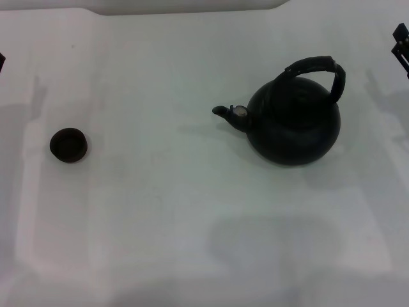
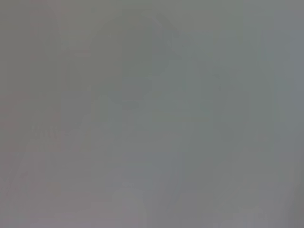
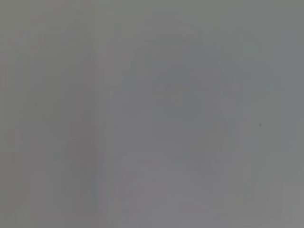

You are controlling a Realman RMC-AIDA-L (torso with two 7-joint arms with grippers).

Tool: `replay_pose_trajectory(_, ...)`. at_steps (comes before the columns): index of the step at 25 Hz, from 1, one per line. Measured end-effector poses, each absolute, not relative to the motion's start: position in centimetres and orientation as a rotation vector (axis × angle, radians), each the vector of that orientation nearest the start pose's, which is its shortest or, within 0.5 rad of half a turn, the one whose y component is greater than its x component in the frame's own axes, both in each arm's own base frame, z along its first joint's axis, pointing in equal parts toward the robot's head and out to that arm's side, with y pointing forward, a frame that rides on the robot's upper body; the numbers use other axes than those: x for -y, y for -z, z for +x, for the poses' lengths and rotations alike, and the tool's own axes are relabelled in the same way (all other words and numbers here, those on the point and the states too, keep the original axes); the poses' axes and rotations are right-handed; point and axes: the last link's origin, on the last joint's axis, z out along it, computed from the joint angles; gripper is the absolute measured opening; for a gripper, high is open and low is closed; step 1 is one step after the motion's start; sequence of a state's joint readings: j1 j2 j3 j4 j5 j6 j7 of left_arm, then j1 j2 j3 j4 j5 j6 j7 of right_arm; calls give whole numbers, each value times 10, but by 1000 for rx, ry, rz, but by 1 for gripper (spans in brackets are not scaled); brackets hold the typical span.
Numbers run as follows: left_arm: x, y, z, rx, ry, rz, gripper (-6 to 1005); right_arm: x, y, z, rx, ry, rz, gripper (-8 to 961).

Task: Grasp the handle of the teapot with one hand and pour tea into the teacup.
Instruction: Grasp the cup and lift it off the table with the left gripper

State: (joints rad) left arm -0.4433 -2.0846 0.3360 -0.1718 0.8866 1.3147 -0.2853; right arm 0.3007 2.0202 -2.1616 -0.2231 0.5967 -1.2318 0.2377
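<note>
Teapot (image 1: 295, 125) first: a round matte black pot standing upright on the white table (image 1: 192, 211), its short spout (image 1: 229, 113) aimed toward the robot's left and its thick arched handle (image 1: 317, 71) looping over the top, leaning a little toward the far right. Follow the spout's line away from the pot and you come to the teacup (image 1: 68, 145), a tiny dark handleless cup sitting well apart from the teapot on the robot's left, slightly nearer the robot than the spout tip. So the pot's long axis, handle to spout, already runs roughly toward the cup. Only a dark sliver of the right gripper (image 1: 401, 43) shows, to the right of the teapot and a bit beyond it, well clear of the handle; I cannot tell whether it is spread or pressed together. An even smaller dark scrap of the left gripper (image 1: 2, 61) shows at the edge beyond the cup, far from the pot, and its state cannot be made out either. Both wrist views show nothing but blank grey. By my reckoning nothing is grasped yet, and the right arm is plainly the nearer one to the handle, which lies to its left and slightly toward the robot.
</note>
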Motion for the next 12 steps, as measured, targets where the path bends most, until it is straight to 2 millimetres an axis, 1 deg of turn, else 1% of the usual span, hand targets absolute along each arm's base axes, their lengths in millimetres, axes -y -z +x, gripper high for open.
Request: replay_pose_trajectory(12,-299,7,-357,770,795,-1350,875,-298,-4,349,-532,-737,-1628,854)
